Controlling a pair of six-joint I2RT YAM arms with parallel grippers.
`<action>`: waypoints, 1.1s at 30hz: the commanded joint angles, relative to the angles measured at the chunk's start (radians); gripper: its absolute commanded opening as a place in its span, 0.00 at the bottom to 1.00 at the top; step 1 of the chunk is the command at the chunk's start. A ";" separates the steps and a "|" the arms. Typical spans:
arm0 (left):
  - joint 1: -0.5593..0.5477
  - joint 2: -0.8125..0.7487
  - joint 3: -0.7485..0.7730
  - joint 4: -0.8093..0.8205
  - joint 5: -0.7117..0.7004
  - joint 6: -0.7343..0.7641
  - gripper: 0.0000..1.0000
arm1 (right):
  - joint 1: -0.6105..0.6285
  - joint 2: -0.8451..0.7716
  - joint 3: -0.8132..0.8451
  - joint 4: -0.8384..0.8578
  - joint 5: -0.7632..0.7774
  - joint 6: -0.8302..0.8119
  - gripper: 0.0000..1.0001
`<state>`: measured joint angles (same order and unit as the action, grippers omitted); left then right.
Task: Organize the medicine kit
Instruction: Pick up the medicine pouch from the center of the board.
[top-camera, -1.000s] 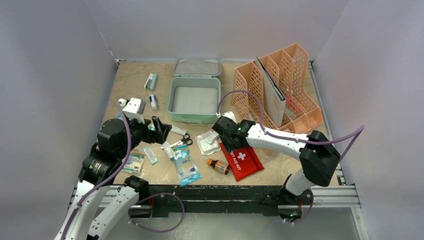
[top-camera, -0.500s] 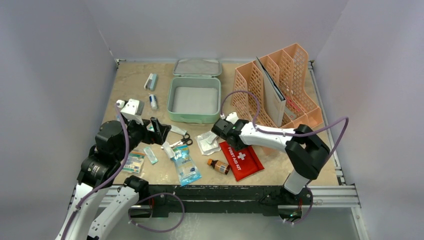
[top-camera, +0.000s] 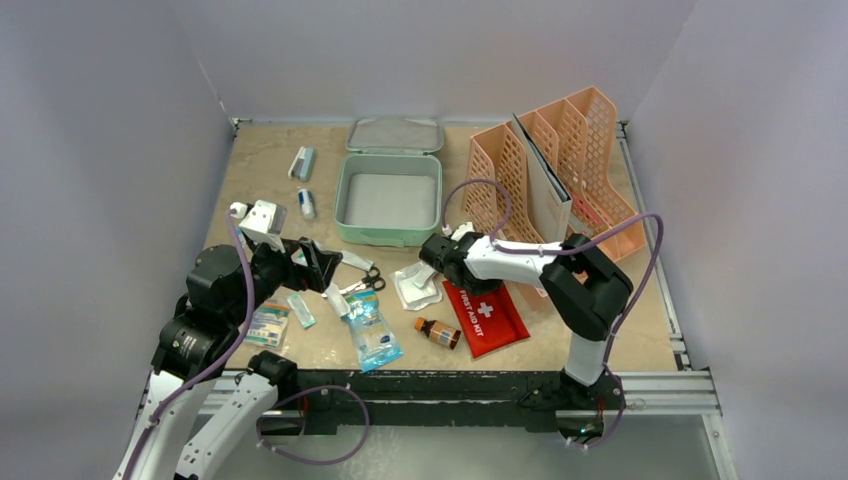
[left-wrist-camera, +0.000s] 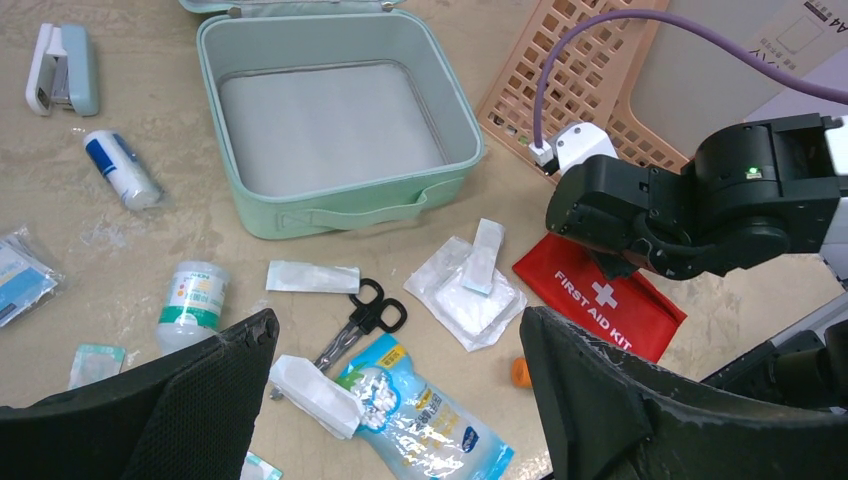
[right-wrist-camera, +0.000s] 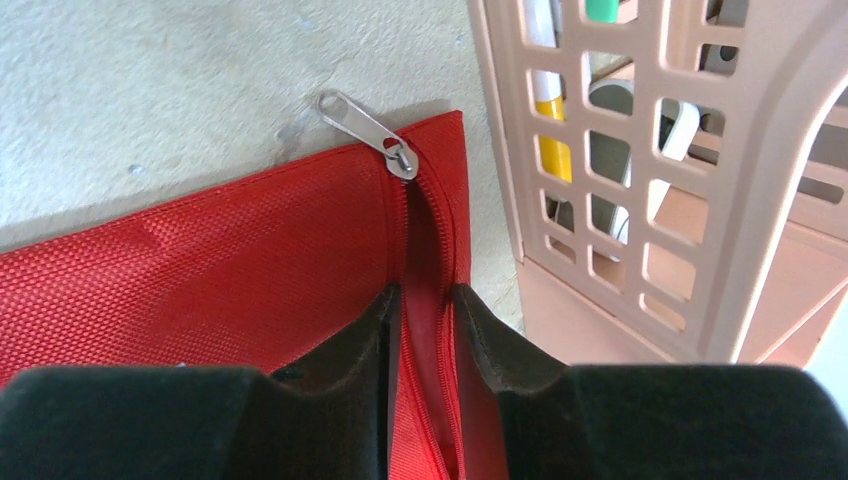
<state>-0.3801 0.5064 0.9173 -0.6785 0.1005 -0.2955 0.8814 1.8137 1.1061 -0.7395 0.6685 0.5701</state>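
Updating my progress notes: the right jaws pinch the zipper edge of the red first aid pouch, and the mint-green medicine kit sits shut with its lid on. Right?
Not quite. The medicine kit is open and empty, its lid lying behind it, as the top external view shows. The right gripper does pinch the red first aid pouch at its zipper edge.

The red pouch (left-wrist-camera: 600, 300) reads "FIRST AID KIT" beside a white cross.

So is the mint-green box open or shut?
Open: the mint-green square plastic box shows its bare floor, and its matching lid lies back behind it.
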 joint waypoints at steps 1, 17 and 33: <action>-0.001 -0.007 -0.009 0.025 0.012 0.000 0.90 | -0.011 0.034 0.054 -0.049 0.068 0.036 0.27; -0.002 -0.008 -0.011 0.030 0.025 -0.005 0.90 | -0.034 0.068 0.113 -0.146 0.147 0.098 0.25; -0.002 -0.020 -0.012 0.032 0.030 -0.007 0.90 | -0.064 0.191 0.172 -0.165 0.140 0.115 0.18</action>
<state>-0.3801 0.4953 0.9100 -0.6754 0.1200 -0.2958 0.8307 1.9957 1.2377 -0.8692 0.7742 0.6319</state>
